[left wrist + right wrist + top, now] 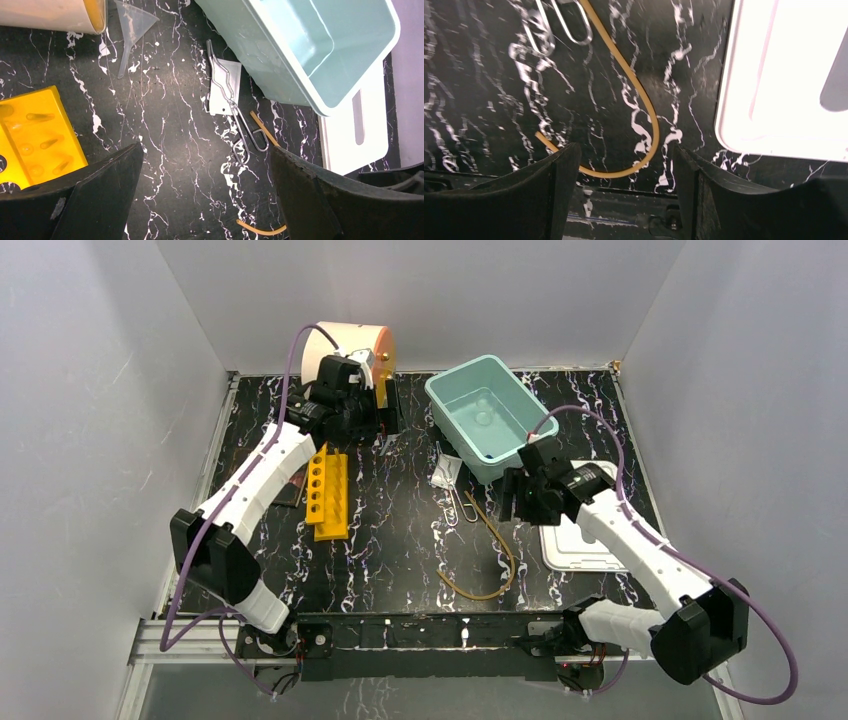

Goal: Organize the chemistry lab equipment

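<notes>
The left tool [206,197] is wide open and empty. The right tool [624,197] is wide open over the tan rubber loop [655,127].

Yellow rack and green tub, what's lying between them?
There are metal wire tongs across a small pale flat piece close to the tub, and a clear funnel farther back. Otherwise bare table. The left wrist view shows it.
</notes>
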`<state>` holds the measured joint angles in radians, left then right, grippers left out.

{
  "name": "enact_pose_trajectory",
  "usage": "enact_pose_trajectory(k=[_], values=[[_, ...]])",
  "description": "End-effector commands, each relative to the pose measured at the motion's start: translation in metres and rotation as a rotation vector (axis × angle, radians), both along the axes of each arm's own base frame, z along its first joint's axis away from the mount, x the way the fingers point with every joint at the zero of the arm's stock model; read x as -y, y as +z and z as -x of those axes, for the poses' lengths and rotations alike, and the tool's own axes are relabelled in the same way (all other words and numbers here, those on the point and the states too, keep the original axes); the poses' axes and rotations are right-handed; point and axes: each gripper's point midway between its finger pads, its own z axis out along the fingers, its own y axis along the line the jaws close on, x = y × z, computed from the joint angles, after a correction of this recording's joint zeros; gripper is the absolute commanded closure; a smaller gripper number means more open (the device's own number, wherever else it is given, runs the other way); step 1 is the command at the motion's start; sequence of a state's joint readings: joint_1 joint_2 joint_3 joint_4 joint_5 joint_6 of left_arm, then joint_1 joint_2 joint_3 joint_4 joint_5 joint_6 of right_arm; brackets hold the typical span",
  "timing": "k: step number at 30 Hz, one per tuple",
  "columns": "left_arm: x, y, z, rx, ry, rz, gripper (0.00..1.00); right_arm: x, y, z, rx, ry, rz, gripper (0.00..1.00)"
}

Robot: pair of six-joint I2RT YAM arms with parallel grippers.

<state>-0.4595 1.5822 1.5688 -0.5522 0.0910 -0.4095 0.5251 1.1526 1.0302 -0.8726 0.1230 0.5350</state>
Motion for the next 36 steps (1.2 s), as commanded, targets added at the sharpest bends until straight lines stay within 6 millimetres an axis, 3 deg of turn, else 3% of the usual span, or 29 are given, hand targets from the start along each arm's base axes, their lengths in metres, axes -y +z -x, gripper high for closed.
enact_pose_trajectory(k=[1, 6, 17, 31, 36], values=[[0.000, 0.005, 0.006, 0.008, -0.009, 0.020, 0.02, 0.007, -0.029, 0.016, -0.088, -0.079, 0.019, 0.27], [0.000, 0.007, 0.007, 0.012, -0.009, 0.022, 0.02, 0.009, -0.063, 0.021, -0.174, -0.113, 0.063, 0.39], [0.001, 0.006, 0.006, 0.008, -0.010, 0.028, 0.02, 0.004, -0.117, 0.026, -0.231, -0.111, 0.109, 0.47], [0.002, 0.002, 0.003, 0.003, -0.007, 0.025, 0.02, 0.016, -0.145, 0.047, -0.291, -0.109, 0.183, 0.61], [0.005, 0.006, -0.003, 0.011, -0.003, 0.029, 0.02, 0.022, -0.154, 0.044, -0.299, -0.095, 0.235, 0.81]])
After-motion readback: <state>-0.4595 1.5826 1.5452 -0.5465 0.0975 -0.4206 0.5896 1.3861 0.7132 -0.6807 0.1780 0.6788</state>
